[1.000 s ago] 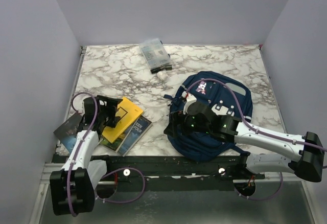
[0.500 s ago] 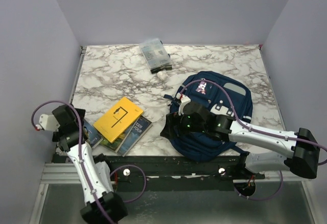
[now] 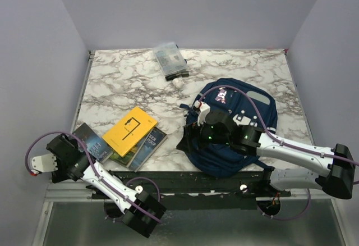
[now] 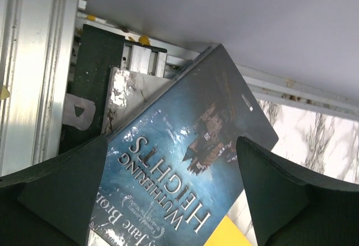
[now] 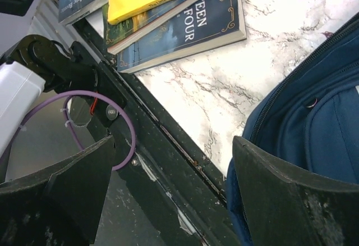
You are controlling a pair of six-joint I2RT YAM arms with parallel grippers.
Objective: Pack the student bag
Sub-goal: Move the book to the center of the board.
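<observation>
Because the left arm is folded back off the near-left corner of the table (image 3: 129, 83), the left gripper (image 4: 172, 139) looks along the Wuthering Heights paperback (image 4: 185, 162), its fingers spread fully and gripping nothing; the paperback lies flat at the corner, likely the next pick; just right of it the yellow book (image 3: 130, 129) tops a fanned stack, a dark blue book (image 3: 150, 144) lowest; a clear pouch (image 3: 170, 59) waits at the far edge; the right gripper (image 5: 174, 145) hangs wide and empty over the near table edge, beside the student bag (image 3: 224, 164), seemingly poised to open it; the bag lies flat at the near right. A second ago the left gripper sat over the yellow book; it has since swung outward, while the right arm and bag have barely shifted.
</observation>
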